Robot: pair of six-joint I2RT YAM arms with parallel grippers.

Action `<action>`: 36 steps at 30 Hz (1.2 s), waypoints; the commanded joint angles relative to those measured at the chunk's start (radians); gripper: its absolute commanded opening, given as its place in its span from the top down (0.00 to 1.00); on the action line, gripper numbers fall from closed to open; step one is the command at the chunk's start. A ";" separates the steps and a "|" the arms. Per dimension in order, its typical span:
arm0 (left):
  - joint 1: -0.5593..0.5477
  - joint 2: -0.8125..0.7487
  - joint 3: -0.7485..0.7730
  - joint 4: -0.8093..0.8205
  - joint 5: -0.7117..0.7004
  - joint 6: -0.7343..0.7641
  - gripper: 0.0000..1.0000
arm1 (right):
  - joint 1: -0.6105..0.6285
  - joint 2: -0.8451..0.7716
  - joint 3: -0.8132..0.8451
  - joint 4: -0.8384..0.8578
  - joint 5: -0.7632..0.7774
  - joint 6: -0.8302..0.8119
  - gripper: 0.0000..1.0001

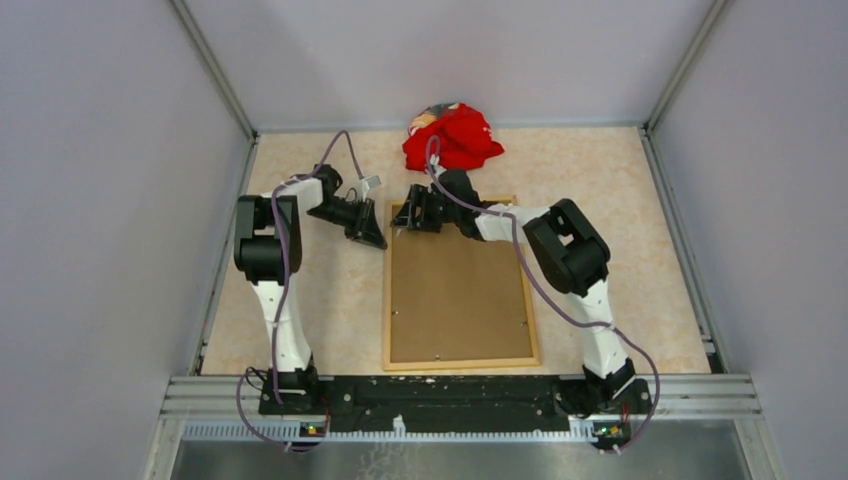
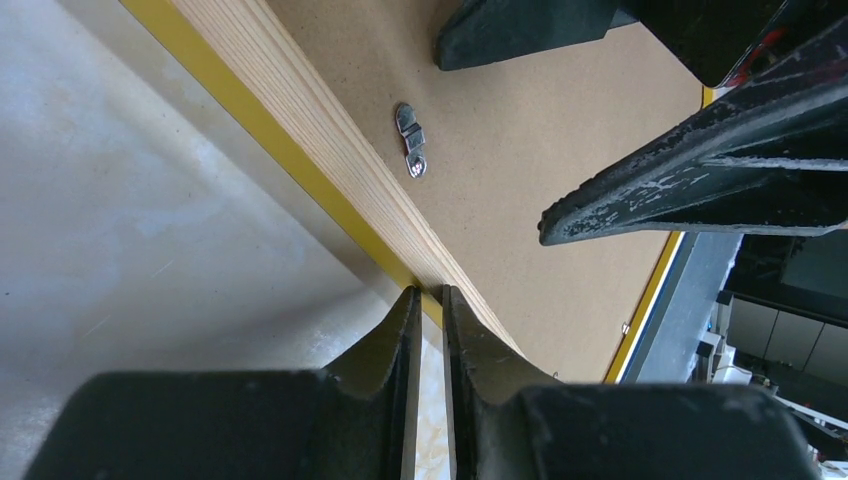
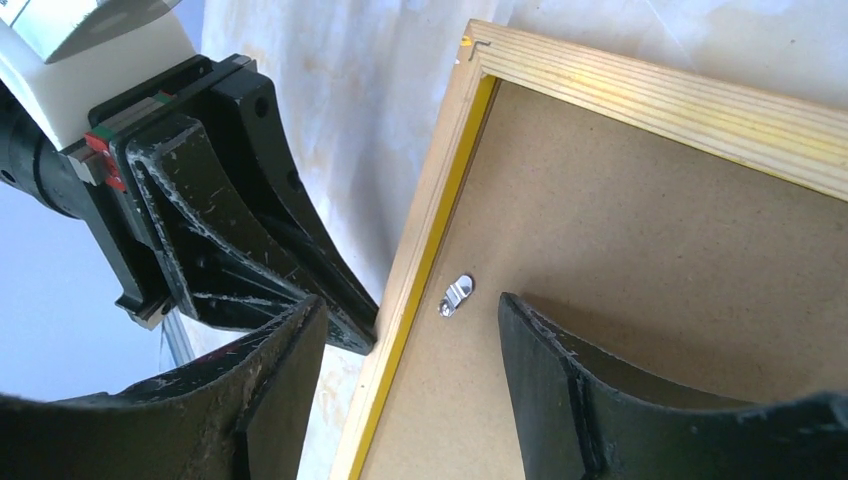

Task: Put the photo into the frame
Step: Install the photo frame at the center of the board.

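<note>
I judge I'm at opening the back. The frame (image 3: 640,100) lies face down beneath my right pincer (image 3: 410,300), which is spread wide astride its rail. The left pincer (image 2: 428,292) is pinched nearly closed and empty at the outer edge. I can't see the photo. Next I must swivel the turn clip (image 3: 456,295) off the backing panel (image 1: 455,290).

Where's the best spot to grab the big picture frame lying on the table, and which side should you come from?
Probably its long left rail, coming from the table beside it. The frame lies flat, back up, and the brown backing panel fills its middle, so only the thin outer edge gives something to pinch. The left gripper sits right there.
</note>
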State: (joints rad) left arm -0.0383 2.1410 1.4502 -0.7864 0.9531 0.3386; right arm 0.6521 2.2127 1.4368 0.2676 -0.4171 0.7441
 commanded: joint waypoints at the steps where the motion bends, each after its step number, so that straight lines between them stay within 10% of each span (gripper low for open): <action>1: -0.008 0.009 0.009 0.030 0.023 -0.006 0.82 | -0.003 0.047 0.035 0.008 -0.036 0.015 0.36; 36: -0.008 -0.006 -0.010 0.029 -0.003 0.014 0.83 | 0.014 0.127 0.048 0.136 -0.118 0.147 0.39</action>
State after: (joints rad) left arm -0.0383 2.1410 1.4502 -0.7853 0.9516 0.3347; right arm 0.6540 2.2883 1.4483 0.4244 -0.5247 0.9009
